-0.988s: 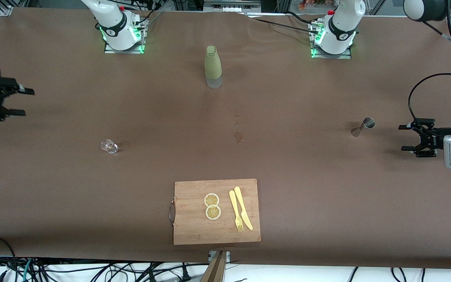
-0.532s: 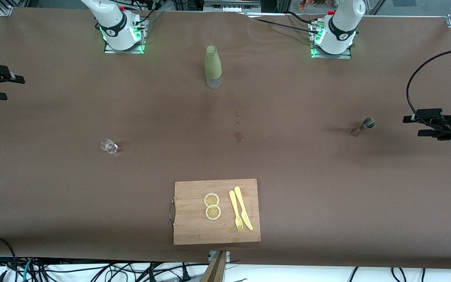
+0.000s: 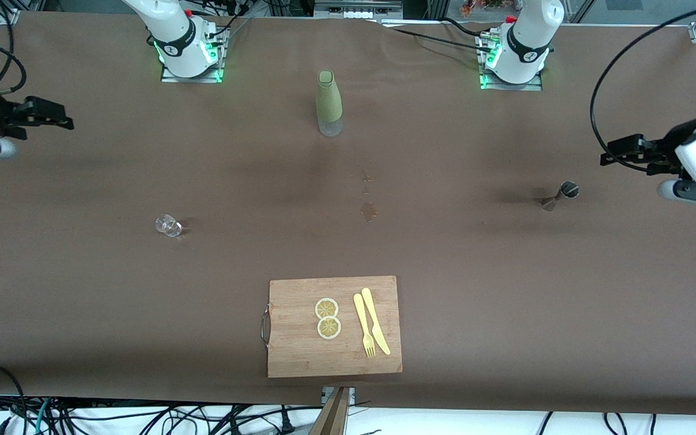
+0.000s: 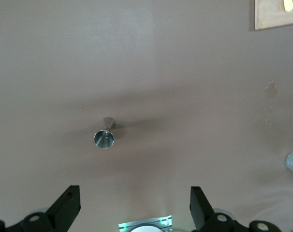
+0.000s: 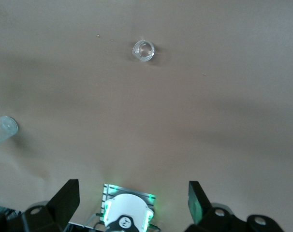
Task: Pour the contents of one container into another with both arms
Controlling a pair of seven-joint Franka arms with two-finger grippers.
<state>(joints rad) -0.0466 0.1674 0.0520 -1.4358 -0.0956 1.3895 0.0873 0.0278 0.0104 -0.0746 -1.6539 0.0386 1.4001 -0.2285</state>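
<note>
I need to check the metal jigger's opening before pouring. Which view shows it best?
The left wrist view: the metal jigger stands alone, its open mouth facing the camera. The front view shows it small, from the side. The right wrist view lacks it.

Two white jointed arms with black bands, bases at the tabletop's back edge. Left gripper (image 3: 611, 152) hanging above the left arm's end, fingers (image 4: 64, 208) spread, empty. Right gripper (image 3: 61, 118) above the right arm's end, fingers (image 5: 64, 198) spread, empty.
</note>
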